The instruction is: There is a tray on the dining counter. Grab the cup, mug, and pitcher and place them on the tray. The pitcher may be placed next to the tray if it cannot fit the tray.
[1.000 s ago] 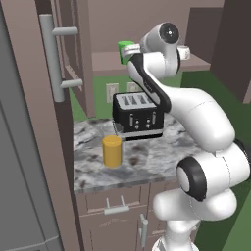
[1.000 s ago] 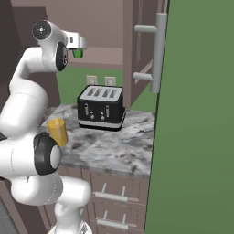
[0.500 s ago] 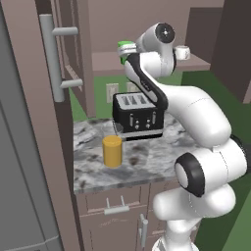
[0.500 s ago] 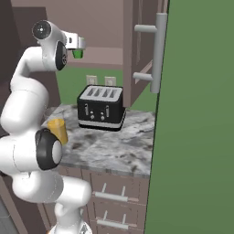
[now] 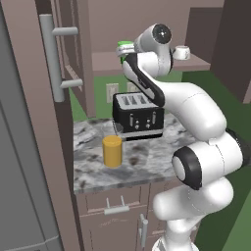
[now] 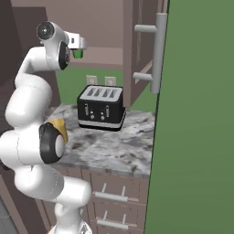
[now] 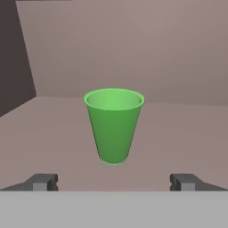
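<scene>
Your hand view shows the claw (image 7: 113,182) spread apart before the upright cup (image 7: 114,124); your left base view adds the mug (image 5: 182,52) on the shelf and the pitcher (image 5: 112,151) on the bench (image 5: 93,169).

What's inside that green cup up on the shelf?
The cup stands upright on the brownish shelf. Its upper inner wall looks bare green; the bottom is hidden by its rim, so anything low inside cannot be seen.

The arm (image 5: 196,117) is glossy white with rounded bulbous segments, dark grey joint rings and small dark-tipped jaws.
</scene>
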You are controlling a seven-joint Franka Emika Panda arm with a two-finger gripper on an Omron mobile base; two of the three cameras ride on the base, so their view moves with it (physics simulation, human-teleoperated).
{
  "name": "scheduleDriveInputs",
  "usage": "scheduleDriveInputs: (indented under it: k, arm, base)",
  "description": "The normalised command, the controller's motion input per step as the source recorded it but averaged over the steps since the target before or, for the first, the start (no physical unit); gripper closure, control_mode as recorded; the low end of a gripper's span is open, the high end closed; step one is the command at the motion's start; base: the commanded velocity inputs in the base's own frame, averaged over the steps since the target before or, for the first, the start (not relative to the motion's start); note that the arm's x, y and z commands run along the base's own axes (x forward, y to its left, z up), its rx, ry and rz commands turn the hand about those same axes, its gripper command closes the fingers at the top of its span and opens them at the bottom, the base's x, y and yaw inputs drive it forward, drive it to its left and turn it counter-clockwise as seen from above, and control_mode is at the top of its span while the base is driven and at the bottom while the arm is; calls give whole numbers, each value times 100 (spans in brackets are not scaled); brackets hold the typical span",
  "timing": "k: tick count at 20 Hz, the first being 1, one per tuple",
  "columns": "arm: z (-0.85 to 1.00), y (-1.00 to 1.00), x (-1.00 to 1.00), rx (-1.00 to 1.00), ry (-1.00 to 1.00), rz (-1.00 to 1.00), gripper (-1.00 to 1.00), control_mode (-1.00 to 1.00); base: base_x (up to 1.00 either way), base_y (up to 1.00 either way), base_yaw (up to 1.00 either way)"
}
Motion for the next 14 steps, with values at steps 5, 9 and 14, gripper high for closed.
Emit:
scheduleDriveInputs:
  k: [5,9,14]
  arm:
    - [0,2,26,0,0,0,-100,-100]
    - [-2,2,21,0,0,0,-100,-100]
    - [-7,0,18,0,0,0,-100,-100]
  base:
    - [0,0,0]
    - [0,0,0]
    - [0,0,0]
